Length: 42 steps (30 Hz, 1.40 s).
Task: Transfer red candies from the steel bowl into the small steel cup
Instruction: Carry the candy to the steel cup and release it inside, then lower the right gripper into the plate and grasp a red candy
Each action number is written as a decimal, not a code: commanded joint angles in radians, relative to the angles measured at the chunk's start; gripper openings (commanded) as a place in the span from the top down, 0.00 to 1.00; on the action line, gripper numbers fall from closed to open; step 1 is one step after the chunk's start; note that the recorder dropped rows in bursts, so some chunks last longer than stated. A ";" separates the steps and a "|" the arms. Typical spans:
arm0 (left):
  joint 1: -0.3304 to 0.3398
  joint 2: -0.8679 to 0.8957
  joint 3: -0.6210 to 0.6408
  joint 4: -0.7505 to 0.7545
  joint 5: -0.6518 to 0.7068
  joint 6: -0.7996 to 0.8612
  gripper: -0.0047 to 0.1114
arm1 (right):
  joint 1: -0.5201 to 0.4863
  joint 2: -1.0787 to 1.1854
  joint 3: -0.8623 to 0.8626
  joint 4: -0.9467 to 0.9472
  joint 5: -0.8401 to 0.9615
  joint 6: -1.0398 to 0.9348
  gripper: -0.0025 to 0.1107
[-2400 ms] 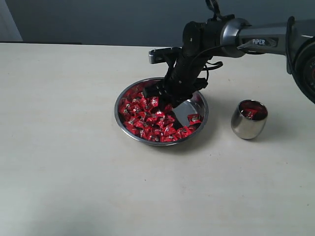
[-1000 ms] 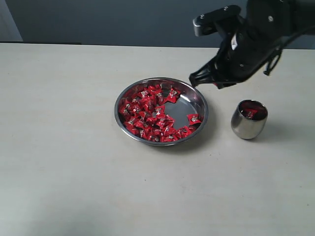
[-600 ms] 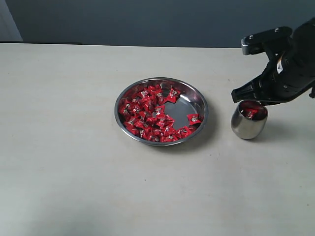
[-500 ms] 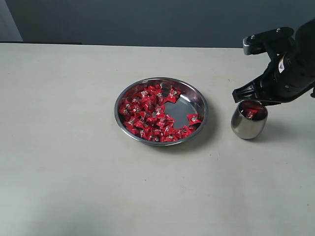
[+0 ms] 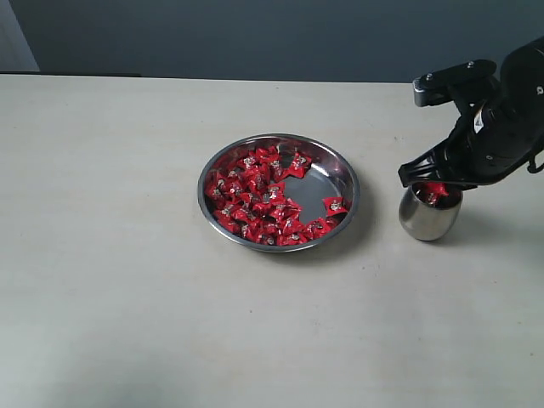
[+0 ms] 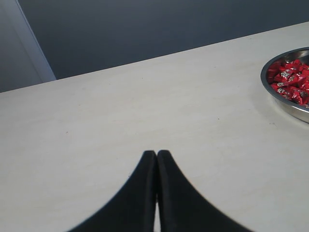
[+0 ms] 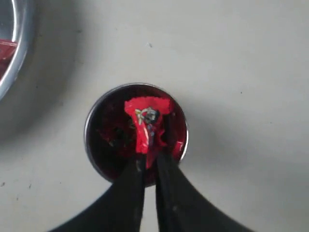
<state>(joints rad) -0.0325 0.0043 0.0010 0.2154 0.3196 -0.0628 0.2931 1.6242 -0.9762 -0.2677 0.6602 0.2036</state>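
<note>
The steel bowl [image 5: 202, 189] sits mid-table with many red candies [image 5: 255, 200] heaped on its left side. To its right stands the small steel cup [image 5: 429, 219], with red showing inside. My right gripper [image 5: 434, 184] hangs just above the cup's mouth. In the right wrist view, its narrow-gapped fingers [image 7: 150, 162] pinch the tail of one red candy [image 7: 145, 121], which dangles over the cup [image 7: 90, 140]. My left gripper [image 6: 157, 153] is shut on nothing, over bare table beside the bowl [image 6: 289, 107].
The pale tabletop [image 5: 127, 297] runs wide on the left and front. A dark wall stands behind the far edge [image 5: 170, 76]. The bowl and cup stand about a hand's width apart.
My right gripper rose from the bowl with a candy, swung right to the cup, and has sunk a little towards its mouth. The candy now shows beneath the fingertips.
</note>
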 commanded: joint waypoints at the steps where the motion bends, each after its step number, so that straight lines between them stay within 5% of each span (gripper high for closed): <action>1: 0.000 -0.004 -0.001 0.003 -0.007 -0.005 0.96 | -0.006 0.007 0.004 0.014 -0.004 -0.028 0.77; 6: 0.000 -0.004 -0.001 0.003 -0.007 -0.005 0.96 | -0.003 -0.002 0.002 0.021 -0.054 -0.028 0.73; 11: 0.000 -0.004 -0.001 0.003 -0.007 -0.005 0.96 | 0.116 -0.004 -0.026 0.310 -0.310 -0.255 0.73; 18: 0.000 -0.004 -0.001 0.003 -0.007 -0.005 0.96 | 0.225 0.242 -0.271 0.452 -0.257 -0.433 0.72; 21: 0.000 -0.004 -0.001 0.003 -0.007 -0.005 0.96 | 0.254 0.351 -0.389 0.577 -0.159 -0.577 0.56; 25: 0.000 -0.004 -0.001 0.003 -0.007 -0.005 0.96 | 0.277 0.474 -0.496 0.619 -0.057 -0.577 0.55; 39: 0.000 -0.004 -0.001 0.003 -0.007 -0.005 0.96 | 0.280 0.546 -0.497 0.703 -0.145 -0.577 0.55; 42: 0.000 -0.004 -0.001 0.003 -0.007 -0.005 0.96 | 0.280 0.553 -0.497 0.703 -0.148 -0.577 0.62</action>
<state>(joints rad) -0.0325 0.0043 0.0010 0.2154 0.3196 -0.0628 0.5721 2.1715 -1.4661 0.4295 0.5279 -0.3657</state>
